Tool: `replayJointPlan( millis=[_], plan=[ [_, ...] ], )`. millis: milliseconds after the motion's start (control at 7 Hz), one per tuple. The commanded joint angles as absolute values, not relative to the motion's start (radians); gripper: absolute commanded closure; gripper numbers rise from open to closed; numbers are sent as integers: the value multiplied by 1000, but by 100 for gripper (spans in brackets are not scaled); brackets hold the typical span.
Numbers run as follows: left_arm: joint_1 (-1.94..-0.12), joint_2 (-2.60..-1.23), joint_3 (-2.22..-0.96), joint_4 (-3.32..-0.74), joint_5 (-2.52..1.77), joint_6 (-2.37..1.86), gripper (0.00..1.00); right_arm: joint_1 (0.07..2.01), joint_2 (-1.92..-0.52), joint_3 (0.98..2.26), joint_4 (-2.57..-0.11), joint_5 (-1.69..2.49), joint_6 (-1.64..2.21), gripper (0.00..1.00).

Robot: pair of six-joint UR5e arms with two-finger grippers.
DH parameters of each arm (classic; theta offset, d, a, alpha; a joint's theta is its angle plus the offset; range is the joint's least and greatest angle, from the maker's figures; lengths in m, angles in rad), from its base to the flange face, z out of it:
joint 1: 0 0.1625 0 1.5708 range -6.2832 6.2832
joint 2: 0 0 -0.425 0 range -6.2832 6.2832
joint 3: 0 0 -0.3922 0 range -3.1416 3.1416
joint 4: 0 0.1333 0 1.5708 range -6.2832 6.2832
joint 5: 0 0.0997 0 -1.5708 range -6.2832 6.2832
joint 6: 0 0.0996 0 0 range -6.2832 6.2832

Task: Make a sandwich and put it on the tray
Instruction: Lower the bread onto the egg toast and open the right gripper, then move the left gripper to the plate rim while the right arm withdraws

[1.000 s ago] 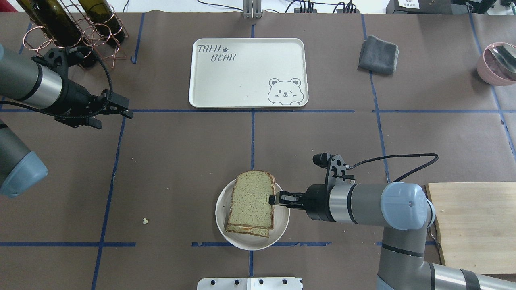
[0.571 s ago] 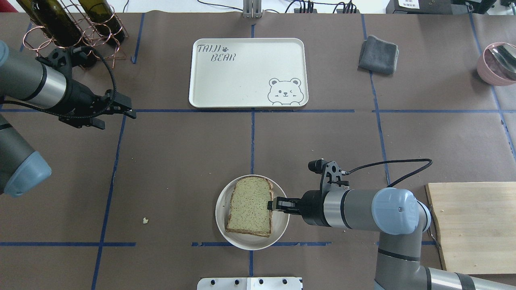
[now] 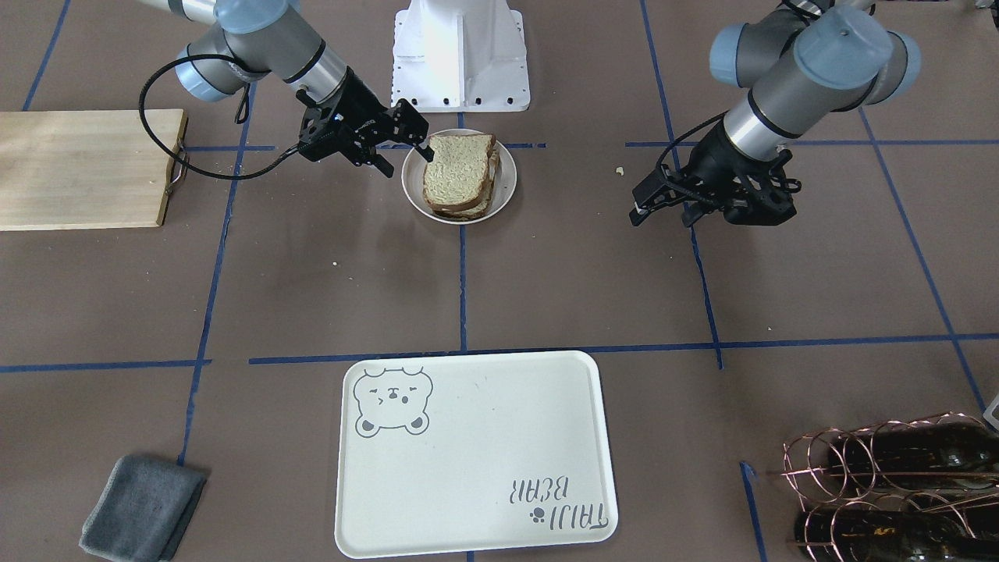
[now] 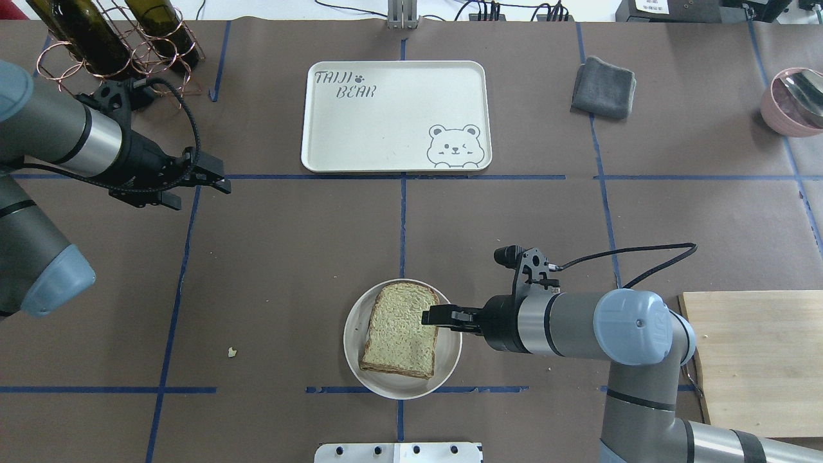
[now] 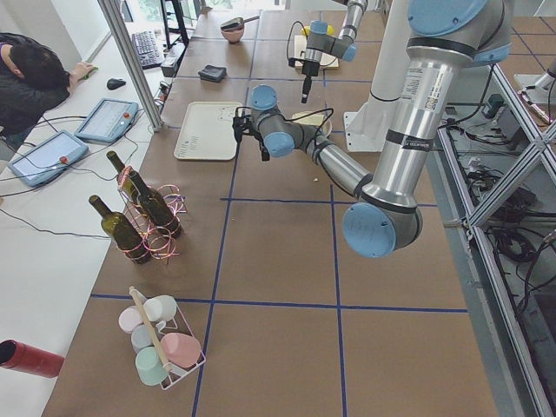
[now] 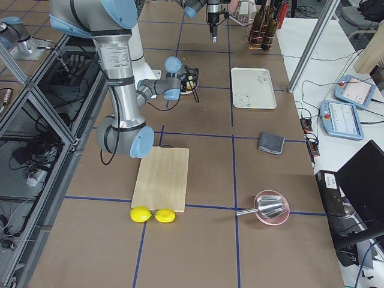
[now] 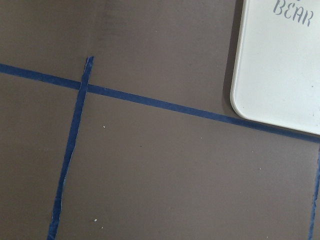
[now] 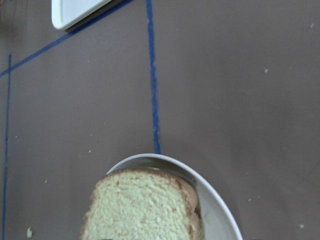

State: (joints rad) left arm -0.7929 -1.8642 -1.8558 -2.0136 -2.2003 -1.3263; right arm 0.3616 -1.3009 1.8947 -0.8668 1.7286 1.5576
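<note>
The sandwich [image 4: 398, 328] lies on a round white plate [image 4: 348, 334] at the table's near middle. Its top bread slice sits flat on the lower one, and no egg shows. It also shows in the front view [image 3: 456, 176] and the right wrist view [image 8: 145, 210]. My right gripper [image 4: 427, 317] is at the sandwich's right edge. In the front view [image 3: 407, 160] its fingers stand apart, one over the top slice's edge. The tray [image 4: 386, 122] lies empty at the far middle. My left gripper [image 4: 202, 196] is open and empty above the table, left of the tray.
A wooden board [image 4: 752, 360] lies at the near right, with two lemons [image 6: 153, 215] past its end. A grey cloth [image 4: 603, 87] and a pink bowl [image 4: 794, 99] are at the far right. A wire rack with wine bottles [image 4: 116, 45] stands at the far left.
The top slice, held raised and offset a second ago, now lies flat and lined up on the lower slice. My left gripper has moved right, toward the tray.
</note>
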Motion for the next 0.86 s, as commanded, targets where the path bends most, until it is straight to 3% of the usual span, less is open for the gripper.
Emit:
replayJointPlan(
  millis=[0, 143, 571, 714],
  plan=[
    [-674, -1901, -1859, -2013, -2107, -1409, 0, 452, -1298, 1992, -1198, 1796, 1359, 0],
    [-622, -1913, -1859, -2013, -2064, -1431, 0, 522, -1293, 2012, -1335, 1851, 1251, 0],
    [-503, -1947, -1847, -2005, -2003, -1488, 26, 675, -1264, 2031, -1625, 1942, 967, 0],
    [-462, -1948, -1845, -2005, -2003, -1489, 30, 708, -1261, 2039, -1693, 1966, 865, 0]
  ],
)
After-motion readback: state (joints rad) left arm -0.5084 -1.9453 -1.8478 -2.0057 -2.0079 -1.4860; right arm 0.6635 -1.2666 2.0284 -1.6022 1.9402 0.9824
